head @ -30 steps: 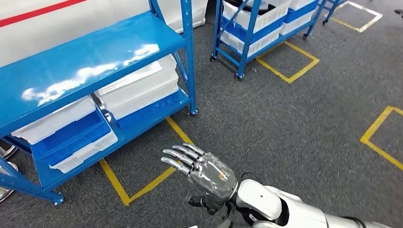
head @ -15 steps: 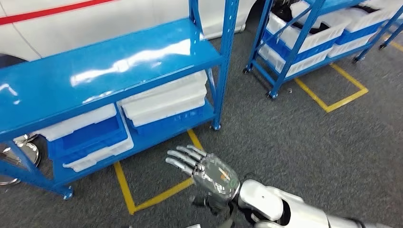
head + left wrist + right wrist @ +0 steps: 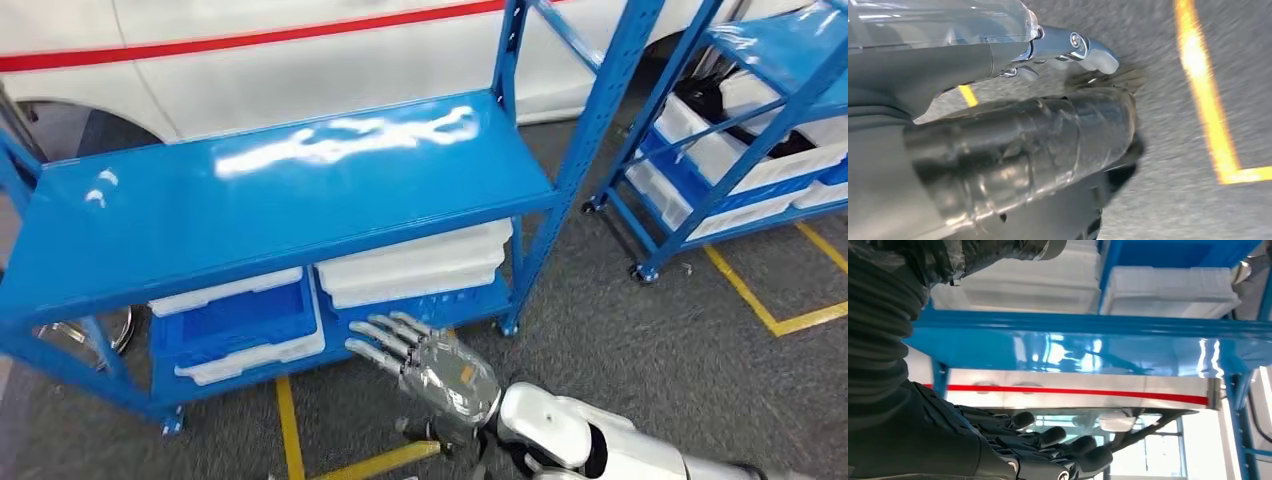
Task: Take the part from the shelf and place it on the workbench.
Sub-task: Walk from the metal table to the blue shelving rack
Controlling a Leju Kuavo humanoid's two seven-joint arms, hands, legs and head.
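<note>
A blue metal shelf (image 3: 300, 190) stands straight ahead, its glossy middle board reflecting light. On its lower board lie white bins (image 3: 415, 265) and a blue bin (image 3: 235, 320); what they hold is hidden. My right hand (image 3: 430, 365) is raised in front of the lower board, fingers spread toward the shelf and holding nothing. In the right wrist view the same hand (image 3: 1038, 450) points at the shelf (image 3: 1073, 340) and the white bins (image 3: 1168, 290). My left hand (image 3: 1023, 125) hangs over the grey floor with nothing in it.
A second blue shelf (image 3: 740, 120) with white bins stands on wheels at the right. Behind the shelves is a white vehicle body with a red stripe (image 3: 300, 50). Yellow tape lines (image 3: 770, 300) mark the grey carpet. A round metal object (image 3: 115, 330) lies under the shelf's left end.
The whole picture has shifted: the camera has turned, so the blue shelf now sits centred and nearer, and the second shelf has slid to the right edge. My right hand keeps its raised, spread pose.
</note>
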